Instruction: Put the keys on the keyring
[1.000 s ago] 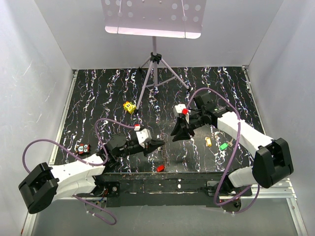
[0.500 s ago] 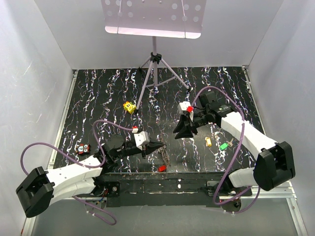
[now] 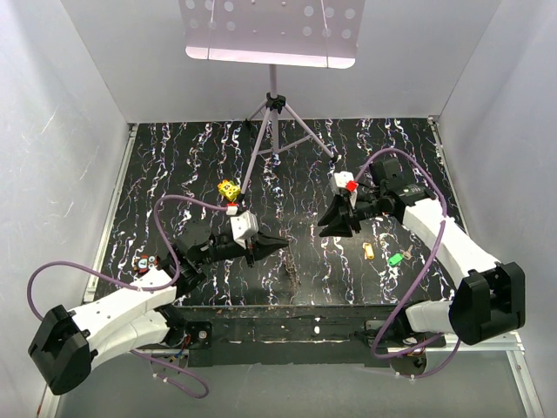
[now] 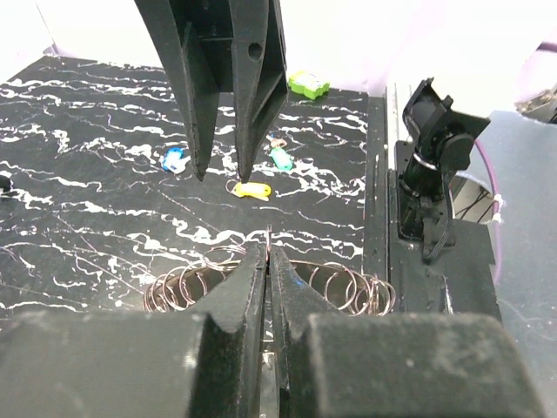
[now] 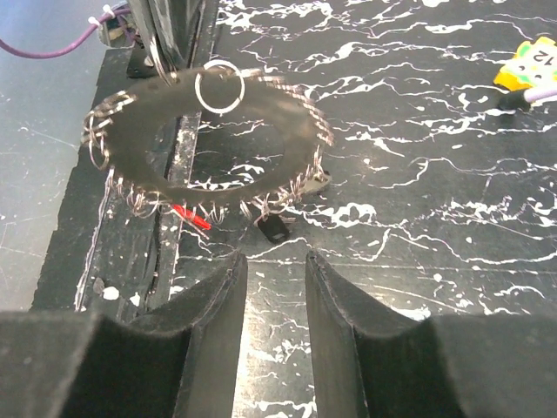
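Left hand (image 4: 268,254) pinches the one keyring (image 4: 344,287); right hand (image 5: 274,261) spread, empty. Three lie together on the desk (image 4: 87,113) (blue key (image 4: 174,159), yellow key (image 4: 251,189), green key (image 4: 280,158)); a fourth, the red key (image 5: 191,216), shows below the keyring.

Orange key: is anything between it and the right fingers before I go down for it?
Nothing visible. The orange key lies on the table apart from the open, empty right fingers, only bare tabletop between them; the green key lies beyond it.

Layout: keyring (image 5: 283,144) near front edge of table (image 3: 174,165), centre.
Keyring at tips of left gripper (image 3: 282,242), right gripper (image 3: 335,231) beyond it; keys (image 3: 368,251) on table right of right gripper; cube (image 3: 229,189) behind left gripper.
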Controlling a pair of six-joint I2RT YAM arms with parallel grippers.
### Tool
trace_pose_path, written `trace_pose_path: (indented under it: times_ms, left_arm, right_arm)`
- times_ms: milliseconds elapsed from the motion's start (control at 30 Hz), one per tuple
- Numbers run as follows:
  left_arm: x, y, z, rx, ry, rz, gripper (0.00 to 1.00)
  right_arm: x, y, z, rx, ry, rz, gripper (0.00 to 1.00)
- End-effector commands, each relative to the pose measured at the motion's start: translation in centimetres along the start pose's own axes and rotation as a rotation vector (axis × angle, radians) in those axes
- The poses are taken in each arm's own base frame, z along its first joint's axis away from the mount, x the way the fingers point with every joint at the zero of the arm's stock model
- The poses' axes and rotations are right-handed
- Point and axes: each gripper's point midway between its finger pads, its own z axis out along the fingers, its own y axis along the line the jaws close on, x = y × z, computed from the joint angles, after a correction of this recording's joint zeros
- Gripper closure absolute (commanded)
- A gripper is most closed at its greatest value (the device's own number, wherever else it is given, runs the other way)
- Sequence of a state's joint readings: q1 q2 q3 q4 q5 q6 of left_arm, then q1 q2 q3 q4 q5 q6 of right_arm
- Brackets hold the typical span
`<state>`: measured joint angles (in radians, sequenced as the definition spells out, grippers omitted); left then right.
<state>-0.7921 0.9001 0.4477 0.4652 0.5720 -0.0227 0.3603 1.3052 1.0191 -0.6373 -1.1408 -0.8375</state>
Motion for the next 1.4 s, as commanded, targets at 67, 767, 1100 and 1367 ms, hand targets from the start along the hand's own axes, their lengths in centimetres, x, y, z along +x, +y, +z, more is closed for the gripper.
trace_pose_path:
  times_ms: [67, 767, 1100, 1367]
  left_arm:
    - [-3.8, -0.7, 0.1, 0.066, -0.065, -0.018, 1.0]
    - [-4.0, 1.8, 0.2, 0.039, -0.02, -0.017, 1.0]
    - [-4.7, 3.1, -0.2, 0.001, 0.05, 0.016, 1.0]
    - [-5.0, 2.2, -0.5, 0.042, 0.067, -0.002, 1.0]
  right_arm:
    - [-2.1, -0.2, -2.1, 0.044, -0.043, -0.038, 0.6]
    - [-1.2, -1.9, -6.2, 0.251, -0.031, -0.01, 0.59]
    - [0.5, -0.9, -6.8, 0.31, 0.015, 0.1, 0.5]
    - [0.9, -0.9, -7.1, 0.312, 0.046, 0.235, 0.48]
